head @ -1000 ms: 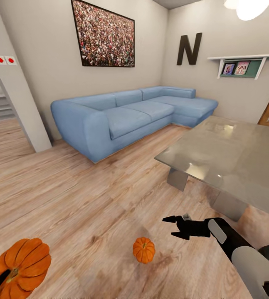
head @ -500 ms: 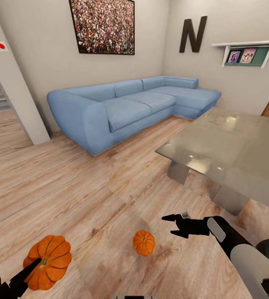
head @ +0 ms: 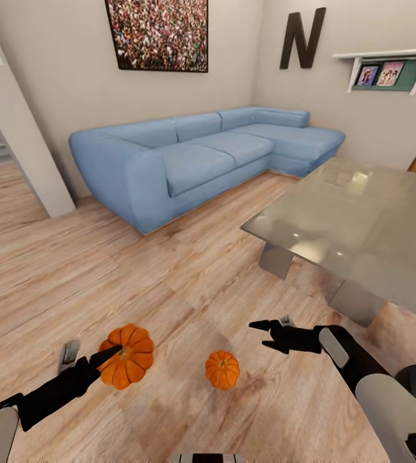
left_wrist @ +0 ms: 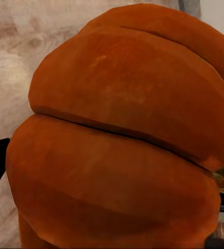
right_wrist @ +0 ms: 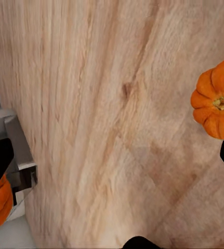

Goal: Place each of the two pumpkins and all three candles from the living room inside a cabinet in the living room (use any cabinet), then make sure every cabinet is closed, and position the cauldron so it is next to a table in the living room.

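Across the back of the living room sits the big blue sectional sofa (head: 195, 157), with a crowd-photo picture (head: 157, 33) above it and a big dark letter "N" (head: 303, 38) on the side wall, which is the only thing readable here. The framed photos on the wall shelf (head: 388, 61) are too small to make out. Nearer on the right is the glass-topped desk (head: 355, 225), nothing on it.

What's changed over the last second: the left gripper (head: 114, 355) has swung inward and up with its pumpkin (head: 129, 355), which was down in the bottom-left corner of the head view and now hangs above the wood floor (head: 137, 276), closer to the middle. The camera has also tipped down a bit, so the wall stuff slid upward. Looks like pumpkin one is secured and getting carried, but no cabinet shows yet, so the robot probably has to turn and find it.

In the left wrist view that pumpkin (left_wrist: 122, 129) is pressed right up to the camera, so the jaws look clamped on it.

The second pumpkin (head: 222, 369) sits on the floor, untouched, just beside the right gripper (head: 267, 334), whose jaws are spread wide and hold nothing. The right wrist view catches the same pumpkin (right_wrist: 216, 98) off to the side, not between the fingers.
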